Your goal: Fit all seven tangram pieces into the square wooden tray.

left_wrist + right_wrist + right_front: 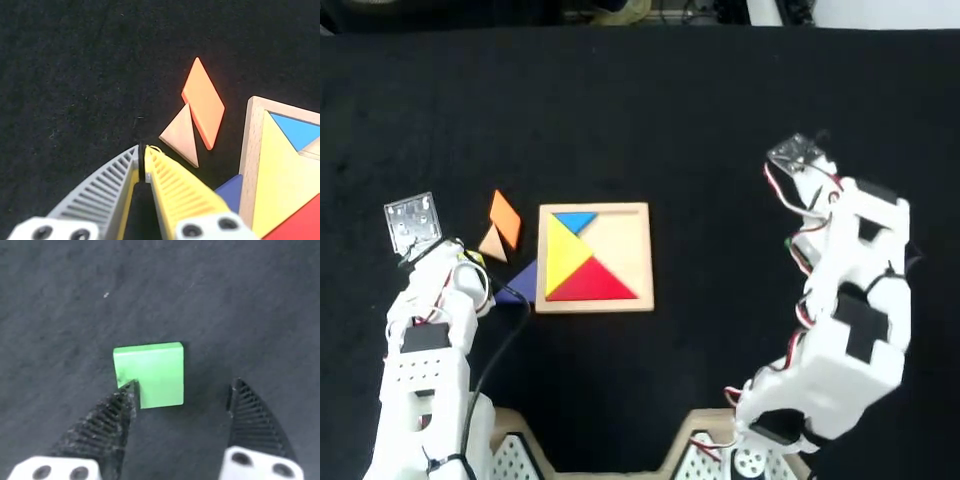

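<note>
Plainly, the left gripper (pixel 141 148) is closed. Its grey finger (pixel 107 190) and yellow finger (pixel 175 190) meet tip to tip with nothing pinched between them, low over the black table (pixel 65 75). Just past those tips, toward the yellow finger's side, lies the pale wooden triangle (pixel 181 137). The orange parallelogram (pixel 203 102) lies a little farther out, with one long edge meeting the triangle's pointed corner. Close beside the yellow finger, and partly hidden by it, the dark blue piece (pixel 230 192) lies against the outer wall of the tray (pixel 248 145).

The tray is on that same side, beyond the blue piece. In it the yellow triangle (pixel 280 170) lies along the wall nearest this gripper. The red triangle (pixel 300 222) is next to the yellow one, and the blue triangle (pixel 300 131) sits in the corner farther from the fingertips.

Well apart from the tray, on its opposite side, the right gripper (pixel 185 386) has its two fingers spread wide and holds nothing. The green square (pixel 150 372) lies flat on the table under it, off-centre in the gap and close to one finger. That fingertip overlaps a corner of the square, and I cannot tell whether it touches. The other finger is clear of the square.
</note>
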Controlling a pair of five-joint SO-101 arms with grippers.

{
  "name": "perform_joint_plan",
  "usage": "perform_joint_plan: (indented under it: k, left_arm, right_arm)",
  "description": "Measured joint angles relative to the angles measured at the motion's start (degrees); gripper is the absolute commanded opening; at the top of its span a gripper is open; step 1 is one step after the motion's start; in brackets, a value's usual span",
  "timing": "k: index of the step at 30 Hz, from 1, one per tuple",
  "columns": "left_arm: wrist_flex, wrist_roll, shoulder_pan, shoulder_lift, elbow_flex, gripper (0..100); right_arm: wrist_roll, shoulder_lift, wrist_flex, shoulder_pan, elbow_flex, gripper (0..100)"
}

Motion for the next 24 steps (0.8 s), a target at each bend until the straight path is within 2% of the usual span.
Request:
perform_joint_plan:
  k: [4,14,19,24]
  left_arm:
    - [0.0,0.0,0.0,0.0,0.0,3]
    - [0.0,0.0,0.0,0.0,0.0,3]
    - [0.0,0.0,0.0,0.0,0.0,3]
    - [0.0,0.0,0.0,0.0,0.0,3]
  right_arm:
    - [0.0,2.5,1.8,0.0,-3.9,28.6]
    - [0.0,0.5,15.1,-1.3,-6.9,28.6]
    - [-0.9,0.3,14.9,-4.8,-5.8,28.6]
    - [-4.3,1.7,9.6,-6.2,-5.0,28.6]
